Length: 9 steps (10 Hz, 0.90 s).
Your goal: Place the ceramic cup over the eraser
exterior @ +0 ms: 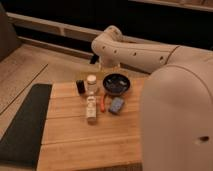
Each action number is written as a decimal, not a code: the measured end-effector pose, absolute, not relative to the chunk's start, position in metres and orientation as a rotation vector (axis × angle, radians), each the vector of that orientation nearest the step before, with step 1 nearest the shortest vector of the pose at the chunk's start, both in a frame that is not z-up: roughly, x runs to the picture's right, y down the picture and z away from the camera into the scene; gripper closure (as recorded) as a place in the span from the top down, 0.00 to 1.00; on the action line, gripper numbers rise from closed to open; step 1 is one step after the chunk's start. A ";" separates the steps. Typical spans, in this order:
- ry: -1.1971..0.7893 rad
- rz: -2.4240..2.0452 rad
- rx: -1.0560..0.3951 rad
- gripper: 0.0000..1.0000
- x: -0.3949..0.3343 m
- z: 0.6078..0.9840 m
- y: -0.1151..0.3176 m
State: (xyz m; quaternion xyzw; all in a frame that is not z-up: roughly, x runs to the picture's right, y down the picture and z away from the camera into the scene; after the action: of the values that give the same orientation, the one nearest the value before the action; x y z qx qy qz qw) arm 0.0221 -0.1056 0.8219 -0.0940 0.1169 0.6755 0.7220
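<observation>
This looks like an indoor robot test room, though I can't be certain. A slatted wooden table [75, 145] has a dark mat [22, 125] alongside, a pale floor [30, 65] and a dark wall [60, 12] behind. The cream arm's [135, 52] gripper [95, 59] hangs just past the table's far edge.

The robot's arm [145, 52] has a smooth shell of pale cream colour, with a soft shine. Its parts are thick and rounded, like tubes with round joints. On the long part there are a few small dark dots in a row, perhaps screw holes. The large body cover [175, 120] at the near right is the same cream colour and carries one dark dot. The gripper [95, 59] looks pale and small, at the arm's end beyond the far edge of the wooden table [80, 140].
</observation>
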 end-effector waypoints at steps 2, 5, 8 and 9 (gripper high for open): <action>0.265 1.446 -0.260 0.65 0.012 0.843 -0.098; 0.266 1.441 -0.261 0.65 0.012 0.844 -0.098; 0.304 1.431 -0.248 0.65 0.026 0.853 -0.108; 0.313 1.416 -0.245 0.65 0.025 0.858 -0.111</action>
State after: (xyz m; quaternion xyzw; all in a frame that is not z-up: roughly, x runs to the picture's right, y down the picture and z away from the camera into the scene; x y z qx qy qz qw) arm 0.0253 -0.1108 0.8581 -0.1119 0.1426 0.6459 0.7416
